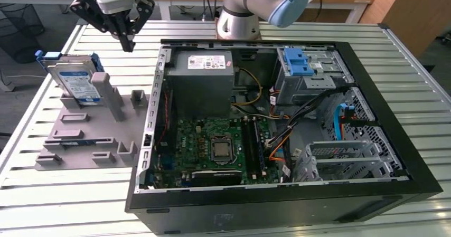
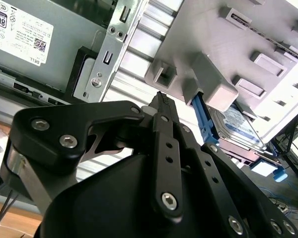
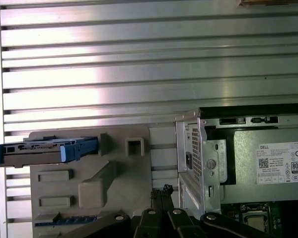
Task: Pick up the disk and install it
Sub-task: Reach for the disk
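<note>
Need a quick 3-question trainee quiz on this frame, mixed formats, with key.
1. Fill in: the grey fixture sits at the exterior view's ____ of the computer case.
2. The disk is: A) lying flat on the fixture; B) standing on edge in the fixture; C) inside the case.
3. True or false: the gripper holds the disk.
Key: 1 left; 2 B; 3 false, the gripper is shut on nothing, apart from the disk.

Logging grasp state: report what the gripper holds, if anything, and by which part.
Nothing is held. The gripper hangs with jaws together and empty, apart from the disk, which stands on edge in its grey holder.
</note>
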Controlling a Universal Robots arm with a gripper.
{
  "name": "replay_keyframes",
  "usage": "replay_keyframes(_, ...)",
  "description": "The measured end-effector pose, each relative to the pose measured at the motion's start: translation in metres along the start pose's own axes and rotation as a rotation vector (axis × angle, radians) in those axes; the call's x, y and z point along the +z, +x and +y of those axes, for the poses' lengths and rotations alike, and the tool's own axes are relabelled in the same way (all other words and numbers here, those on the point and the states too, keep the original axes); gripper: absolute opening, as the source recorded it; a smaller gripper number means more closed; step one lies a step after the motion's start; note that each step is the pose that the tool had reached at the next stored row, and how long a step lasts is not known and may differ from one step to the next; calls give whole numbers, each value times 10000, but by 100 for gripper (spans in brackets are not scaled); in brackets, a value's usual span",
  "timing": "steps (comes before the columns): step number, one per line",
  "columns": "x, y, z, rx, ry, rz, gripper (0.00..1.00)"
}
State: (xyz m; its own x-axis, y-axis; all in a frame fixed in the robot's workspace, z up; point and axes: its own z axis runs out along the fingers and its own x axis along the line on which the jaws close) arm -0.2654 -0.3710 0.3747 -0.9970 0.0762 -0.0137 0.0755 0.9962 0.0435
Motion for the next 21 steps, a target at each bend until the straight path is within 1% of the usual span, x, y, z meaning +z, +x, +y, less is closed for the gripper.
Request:
replay_keyframes(3,0,25,4,1,0,0,11)
replay_keyframes(7,2,102,38,1,0,0,11)
replay_keyframes(11,4,155,63,1,0,0,11)
replay_keyframes(21,6,171,65,0,0,0,11)
